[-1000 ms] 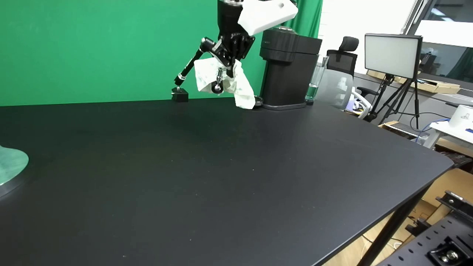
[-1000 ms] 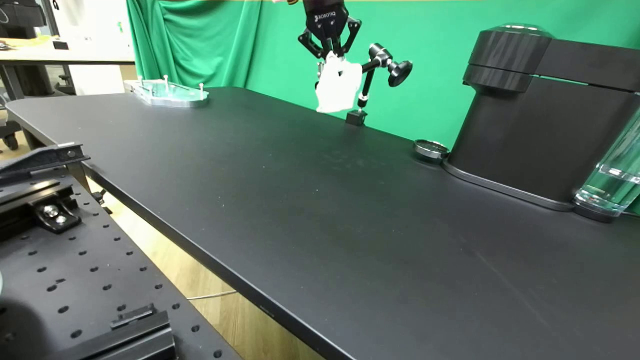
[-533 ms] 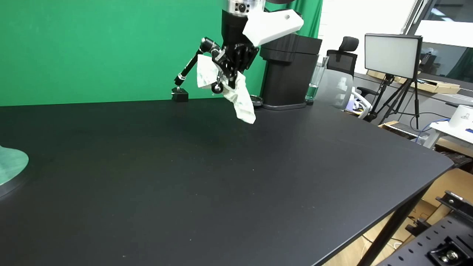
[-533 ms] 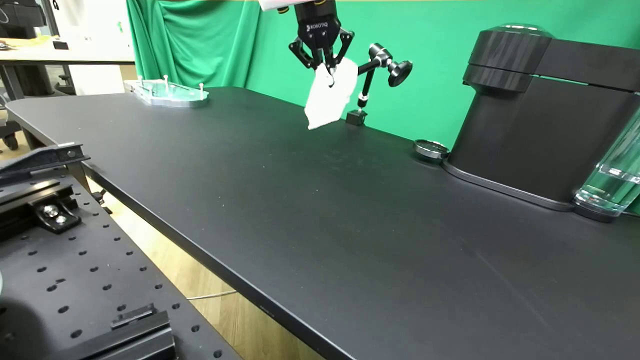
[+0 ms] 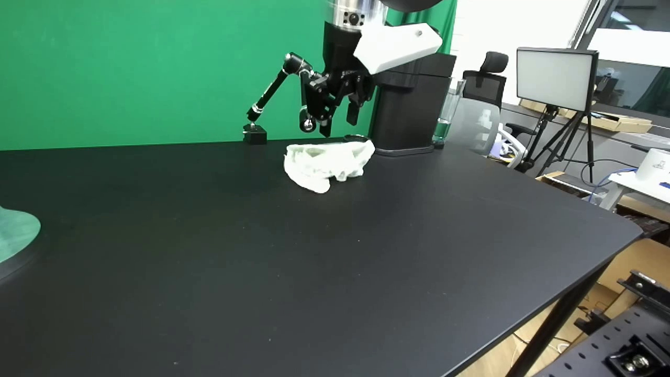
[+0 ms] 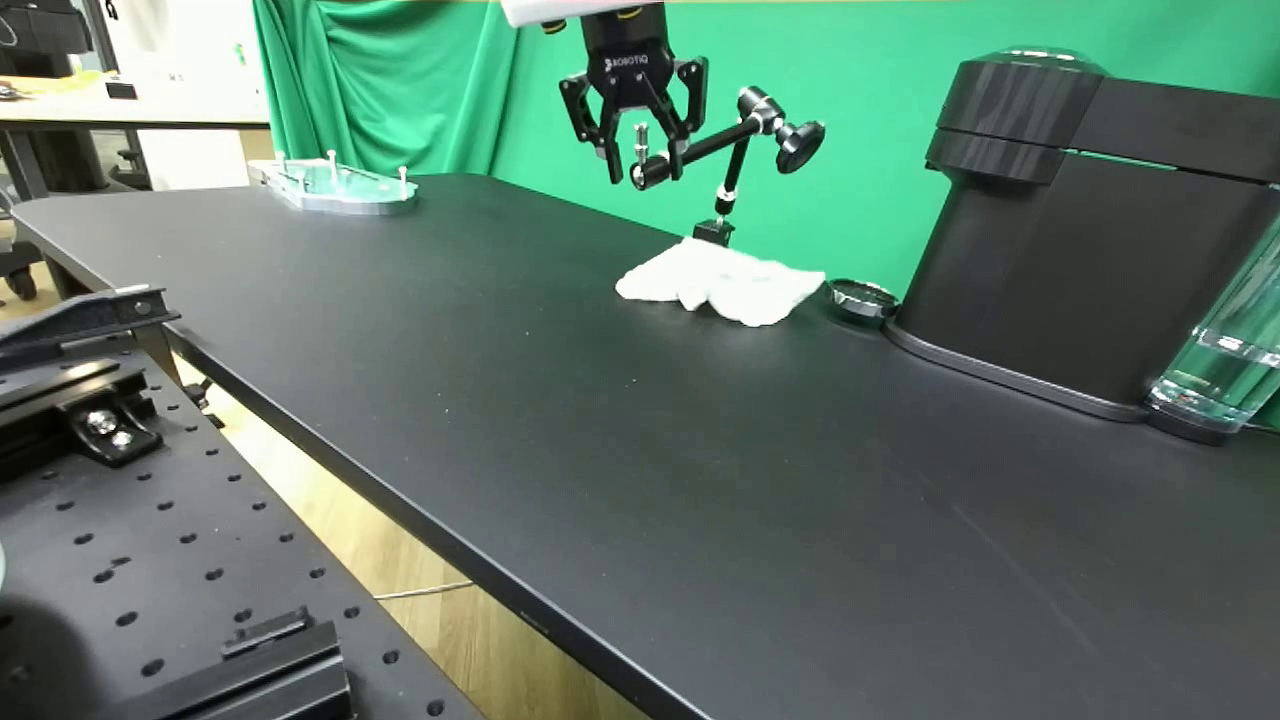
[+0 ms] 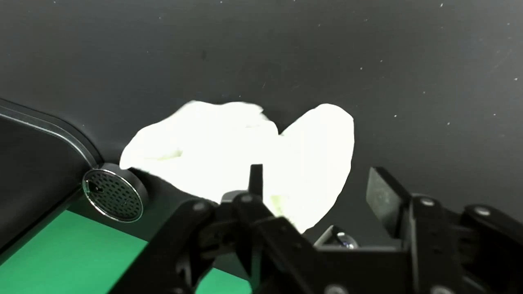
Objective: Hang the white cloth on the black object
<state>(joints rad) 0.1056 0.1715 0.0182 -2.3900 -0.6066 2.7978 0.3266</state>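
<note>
One crumpled white cloth (image 6: 722, 276) now lies on matte black tabletop (image 6: 600, 450), fallen clear of black two-finger gripper (image 6: 646, 168), jaws wide, nothing held. Black jointed stand (image 6: 722, 138) bears no cloth; hang apparently failed, fresh pick-up likely needed.

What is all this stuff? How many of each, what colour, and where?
Table: one, black, centre
Cloth: one, white, crumpled on the table
Jointed stand: one, black, table's back edge
Coffee machine: one, black, on the table
Tank: one, transparent, against the machine
Round dish: one, dark, beside the machine
Pegged slab: one, transparent, table end opposite the machine
Perforated plate: seemingly one, black, beside the table
Backdrop: count unclear, green, behind the table
Tripod panel: one, white, background
Office chair: at least one, black, background
Other furniture: count unclear, mixed colours, background
Robot arm: one, black, silver and white, overhead
Tool: one, black, open, over the table
</note>
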